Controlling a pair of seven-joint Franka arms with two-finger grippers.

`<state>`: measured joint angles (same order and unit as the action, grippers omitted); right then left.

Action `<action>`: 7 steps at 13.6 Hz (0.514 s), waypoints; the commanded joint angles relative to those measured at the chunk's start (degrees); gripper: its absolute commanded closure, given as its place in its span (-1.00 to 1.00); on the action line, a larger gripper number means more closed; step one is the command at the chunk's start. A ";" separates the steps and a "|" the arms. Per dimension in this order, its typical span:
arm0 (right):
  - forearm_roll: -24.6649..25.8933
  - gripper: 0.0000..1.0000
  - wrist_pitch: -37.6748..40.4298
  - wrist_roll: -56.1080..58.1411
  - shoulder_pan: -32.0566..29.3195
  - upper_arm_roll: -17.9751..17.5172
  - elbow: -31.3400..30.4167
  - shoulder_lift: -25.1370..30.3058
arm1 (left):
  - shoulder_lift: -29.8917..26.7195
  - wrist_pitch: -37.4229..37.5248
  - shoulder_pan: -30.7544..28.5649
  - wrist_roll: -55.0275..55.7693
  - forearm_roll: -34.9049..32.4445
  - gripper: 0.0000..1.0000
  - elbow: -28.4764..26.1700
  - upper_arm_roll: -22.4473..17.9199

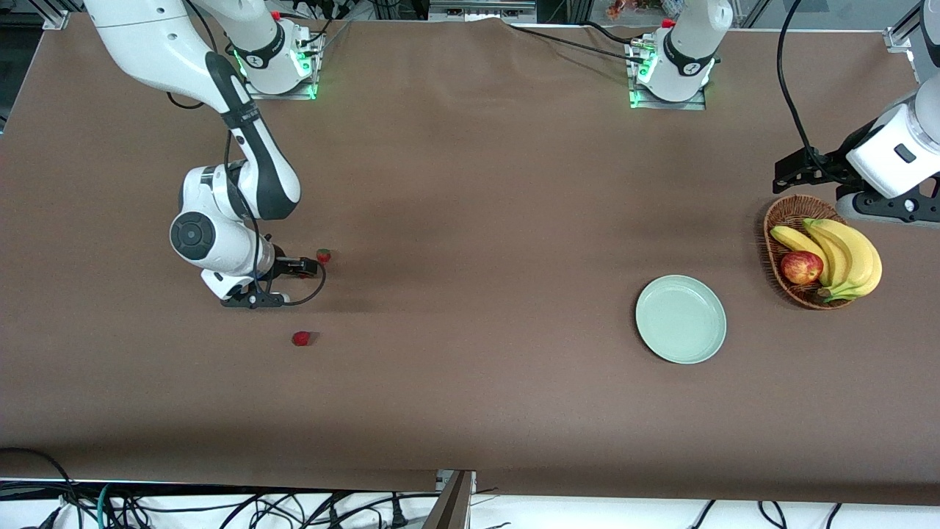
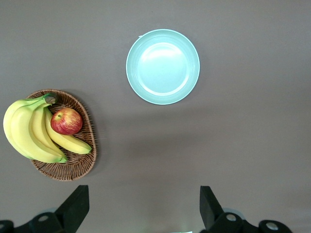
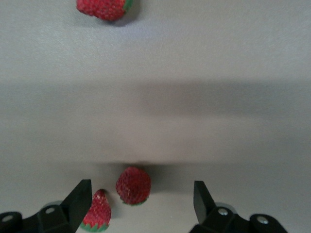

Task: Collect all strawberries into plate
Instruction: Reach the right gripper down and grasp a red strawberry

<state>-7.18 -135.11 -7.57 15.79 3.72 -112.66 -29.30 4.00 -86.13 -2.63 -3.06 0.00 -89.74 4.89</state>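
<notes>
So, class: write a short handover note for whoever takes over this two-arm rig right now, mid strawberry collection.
Right gripper: open, low over two strawberries at the right arm's end of the table, one between its jaws, not gripped.
Third strawberry: on the table, nearer the front camera.
Left gripper: open, waiting above the table by the basket.
Plate: holds no berries.
Done: nothing. Left: all three berries.

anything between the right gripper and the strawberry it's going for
Nothing visible does. The right gripper is low over the table with its fingers open around one strawberry. A second strawberry lies close beside it, by one finger.
</notes>
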 commanded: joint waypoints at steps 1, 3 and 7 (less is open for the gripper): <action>-1.08 -0.75 -3.67 -2.79 1.61 -0.46 -3.00 0.74 | -0.39 0.88 -0.36 -1.33 -0.44 -1.00 0.17 0.30; -1.08 -0.64 -4.02 -2.98 1.79 -0.46 -3.09 0.21 | -0.39 0.88 -0.36 -1.33 -0.44 -1.00 0.17 0.30; -1.08 -0.27 -4.11 -2.89 1.79 -0.46 -3.01 0.04 | -0.31 0.88 -0.36 -1.33 -0.44 -1.00 0.26 0.30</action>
<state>-7.20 -138.06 -10.44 17.49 3.22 -114.72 -29.64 4.00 -86.13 -2.63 -3.06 0.00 -89.74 4.89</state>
